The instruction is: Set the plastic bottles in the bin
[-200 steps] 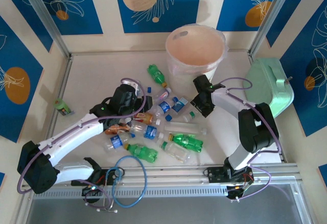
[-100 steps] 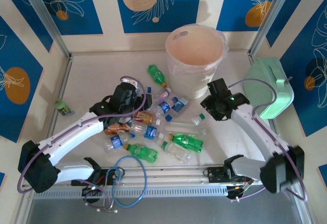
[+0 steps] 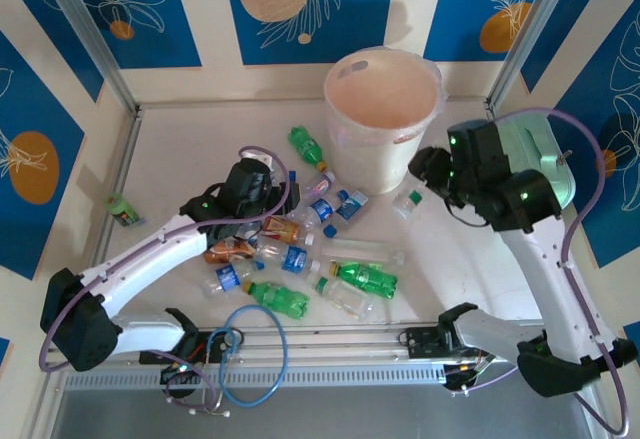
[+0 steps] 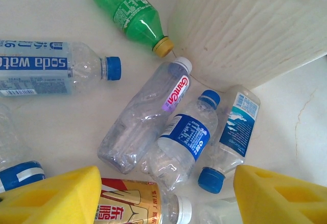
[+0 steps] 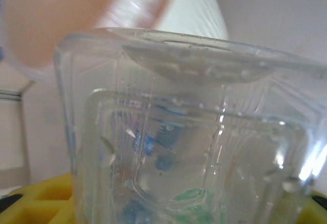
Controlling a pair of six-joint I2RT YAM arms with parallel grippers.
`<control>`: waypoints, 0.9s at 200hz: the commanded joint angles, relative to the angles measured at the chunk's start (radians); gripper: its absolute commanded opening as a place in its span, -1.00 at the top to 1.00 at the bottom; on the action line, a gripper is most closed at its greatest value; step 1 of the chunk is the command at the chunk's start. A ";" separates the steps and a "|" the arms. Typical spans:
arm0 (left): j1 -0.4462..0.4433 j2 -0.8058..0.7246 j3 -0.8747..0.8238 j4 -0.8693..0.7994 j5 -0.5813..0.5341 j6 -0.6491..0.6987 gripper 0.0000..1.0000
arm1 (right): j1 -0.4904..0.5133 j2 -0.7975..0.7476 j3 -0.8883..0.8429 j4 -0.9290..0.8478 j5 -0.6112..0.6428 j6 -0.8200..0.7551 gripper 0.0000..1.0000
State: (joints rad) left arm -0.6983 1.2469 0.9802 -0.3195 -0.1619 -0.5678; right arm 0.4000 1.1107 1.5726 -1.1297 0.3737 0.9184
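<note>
While the right claw point(image 3: 431, 172) pinches a clear bottle point(image 3: 407, 202) right of centre beside the bin point(image 3: 370, 149), the left claw point(image 4: 166, 198) hangs spread above the plastic bottles point(image 3: 293, 258).

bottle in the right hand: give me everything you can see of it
The clear bottle is small, thin see-through plastic, with a green cap and a squarish ribbed base with rounded corners. The right hand clamps it between yellow pads, base toward the wrist camera, cap pointing away. It looks lifted off the table, just right of the bin and apart from it.
</note>
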 commanded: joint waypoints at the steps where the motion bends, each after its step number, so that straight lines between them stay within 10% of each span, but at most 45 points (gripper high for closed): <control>1: -0.004 -0.009 0.019 -0.009 -0.014 0.008 -0.39 | -0.013 0.089 0.126 0.014 -0.030 -0.087 0.13; 180: -0.004 -0.028 -0.003 -0.036 0.004 0.021 -0.42 | -0.216 0.683 0.701 0.174 -0.272 -0.052 -0.03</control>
State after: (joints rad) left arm -0.6983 1.2446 0.9787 -0.3313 -0.1616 -0.5674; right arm 0.1944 1.7725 2.2204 -0.9363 0.1410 0.8639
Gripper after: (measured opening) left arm 0.708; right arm 0.547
